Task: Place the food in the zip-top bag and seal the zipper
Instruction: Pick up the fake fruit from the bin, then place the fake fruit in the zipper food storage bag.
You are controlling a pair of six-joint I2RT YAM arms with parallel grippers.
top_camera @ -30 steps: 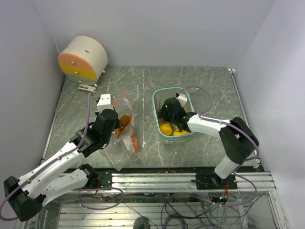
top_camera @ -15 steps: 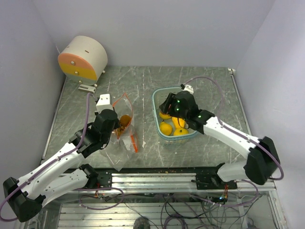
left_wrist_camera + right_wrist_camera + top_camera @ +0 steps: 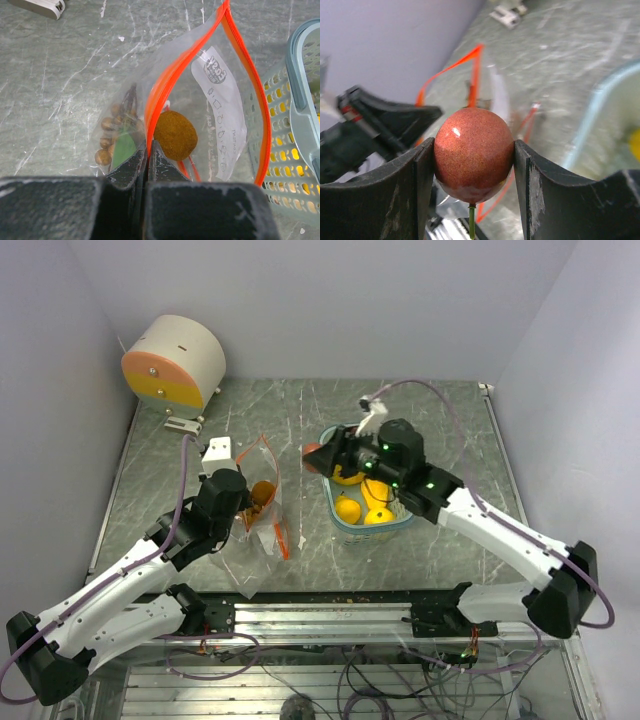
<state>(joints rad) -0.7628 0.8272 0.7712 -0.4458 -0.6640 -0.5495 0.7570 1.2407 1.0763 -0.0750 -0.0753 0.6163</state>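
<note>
The clear zip-top bag (image 3: 265, 530) with an orange zipper lies on the table left of centre, its mouth held open. My left gripper (image 3: 243, 508) is shut on the bag's zipper rim (image 3: 148, 142). Inside the bag (image 3: 220, 100) lie a brown round fruit (image 3: 175, 135) and a brown grape bunch (image 3: 111, 135). My right gripper (image 3: 318, 460) is shut on a dark red round fruit (image 3: 473, 145), held in the air between the bag and the basket. Yellow fruits (image 3: 349, 508) sit in the light-blue basket (image 3: 328, 495).
A round white, orange and yellow device (image 3: 175, 362) stands at the back left, with a small white part (image 3: 185, 423) in front of it. The basket (image 3: 300, 100) sits just right of the bag. Walls close three sides; a metal rail (image 3: 350, 615) runs along the near edge.
My right arm has risen out of the basket with the dark red fruit and swung left towards the bag. The left arm and bag have not moved.
</note>
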